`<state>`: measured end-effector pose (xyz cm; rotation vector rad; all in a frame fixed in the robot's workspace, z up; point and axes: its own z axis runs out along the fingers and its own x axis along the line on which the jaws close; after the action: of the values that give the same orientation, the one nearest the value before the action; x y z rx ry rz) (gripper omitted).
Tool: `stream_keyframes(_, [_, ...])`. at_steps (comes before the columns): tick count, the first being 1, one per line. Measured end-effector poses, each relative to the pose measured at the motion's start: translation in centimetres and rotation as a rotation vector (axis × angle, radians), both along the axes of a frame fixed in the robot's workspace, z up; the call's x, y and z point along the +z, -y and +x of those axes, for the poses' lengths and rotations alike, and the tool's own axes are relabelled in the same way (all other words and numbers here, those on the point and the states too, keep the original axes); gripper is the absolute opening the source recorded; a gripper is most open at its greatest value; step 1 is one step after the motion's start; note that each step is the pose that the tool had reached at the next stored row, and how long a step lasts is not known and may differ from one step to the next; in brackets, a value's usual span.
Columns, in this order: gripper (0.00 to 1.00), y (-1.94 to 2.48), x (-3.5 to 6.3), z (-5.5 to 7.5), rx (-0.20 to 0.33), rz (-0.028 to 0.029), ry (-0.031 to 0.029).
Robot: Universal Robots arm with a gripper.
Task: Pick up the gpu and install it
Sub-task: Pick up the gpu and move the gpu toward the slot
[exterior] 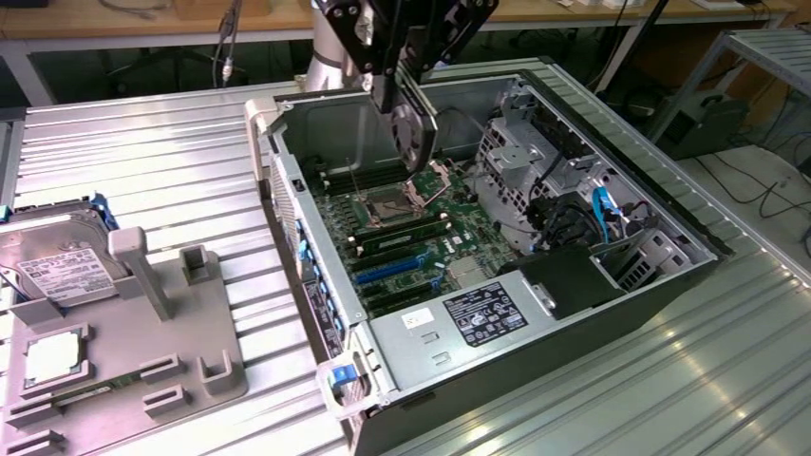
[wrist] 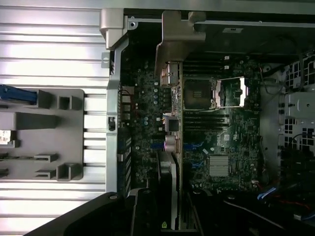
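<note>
We see the gripper (exterior: 401,95), jaws clamped on the gpu (exterior: 415,142). The card hangs on edge above the motherboard (exterior: 405,233) in the open case (exterior: 659,275), long axis roughly level. The blue slots (exterior: 380,271) lie below it, toward the case front.

I see the graphics card (exterior: 413,133) with a black round shroud and a dull silver end bracket, under the black gripper (exterior: 403,95). The circuit board (exterior: 412,242) in the case (exterior: 571,366) is dark green, with blue slots (exterior: 386,273) beside black ones. The case is black outside and bare grey metal inside. Blue cables (exterior: 601,204) cross it. The table (exterior: 165,133) is silver with ribbed stripes. The holder (exterior: 178,351) is plain grey, and the drive (exterior: 57,256) is silver with a white label.
</note>
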<state>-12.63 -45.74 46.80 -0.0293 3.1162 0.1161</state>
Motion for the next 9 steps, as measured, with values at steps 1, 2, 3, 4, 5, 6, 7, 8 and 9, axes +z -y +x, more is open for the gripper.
stream_keyframes(1, [0.28, -0.08, -0.05, 0.2, 0.0, -0.0001, 0.0])
stream_keyframes(2, [0.28, -0.11, -0.09, 0.5, 0.0, -0.0001, 0.0])
stream_keyframes(3, [0.28, -0.16, -0.14, 0.9, 0.0, -0.0001, 0.0])
stream_keyframes(4, [0.28, -0.2, -0.18, 1.3, 0.0, -0.0001, 0.0])
stream_keyframes(5, [0.28, -0.24, -0.22, 1.7, 0.0, 0.0, 0.0])
stream_keyframes(6, [0.28, -0.27, -0.25, 2.0, 0.0, 0.0, 0.0])
stream_keyframes(7, [0.28, -0.3, -0.28, 2.4, 0.0, -0.0001, 0.0])
stream_keyframes(8, [0.28, -0.35, -0.33, 3.0, 0.0, 0.0, 0.0])
stream_keyframes(9, [0.28, -0.4, -0.37, 3.6, 0.0, -0.0001, 0.0])
